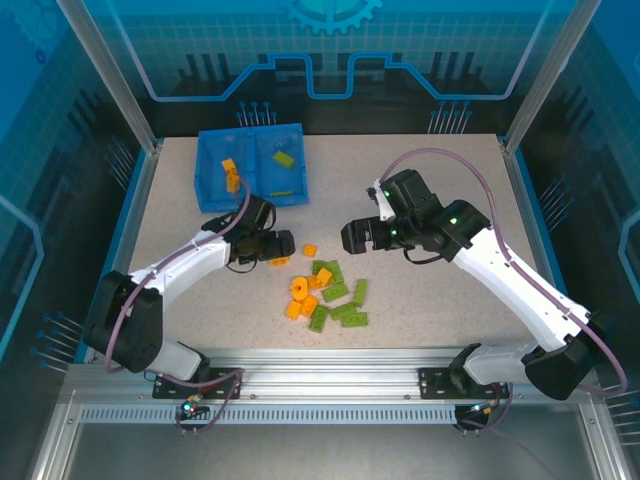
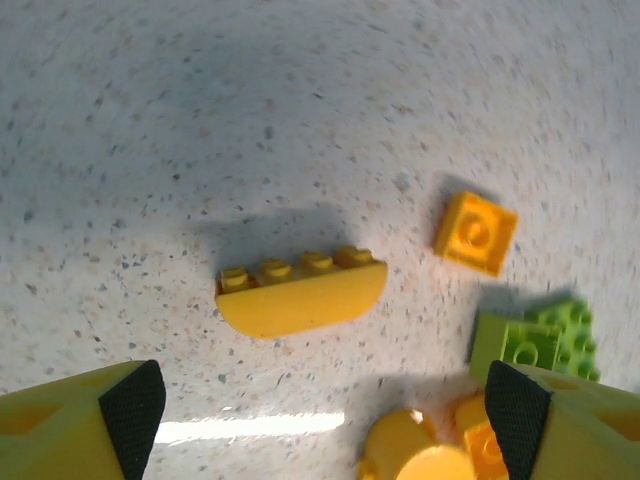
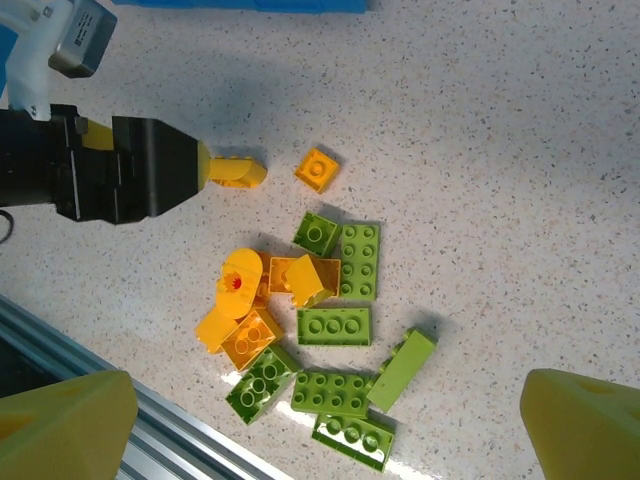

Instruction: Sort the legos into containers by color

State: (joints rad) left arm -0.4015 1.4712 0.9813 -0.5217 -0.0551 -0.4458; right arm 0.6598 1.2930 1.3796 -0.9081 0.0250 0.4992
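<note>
Tabletop [image 1: 450,170] holds seven green legos [image 3: 333,325], perhaps six orange [image 3: 317,168]; left pincer [image 2: 320,405], right pincer [image 3: 325,425] released

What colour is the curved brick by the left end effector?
Orange brick; left wrist view shows it best.

Speckled beige table [image 1: 420,300] sitting inside an enclosure. Translucent blue panels [image 1: 330,40] bearing circuit-line patterns are walling it, aluminium posts [image 1: 108,75] are framing its corners, and overhead light is glinting on the tabletop.

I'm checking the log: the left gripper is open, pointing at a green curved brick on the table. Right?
No. The left wrist view shows the curved brick is orange, not green. The left gripper is open, pointing at it on the table.
</note>
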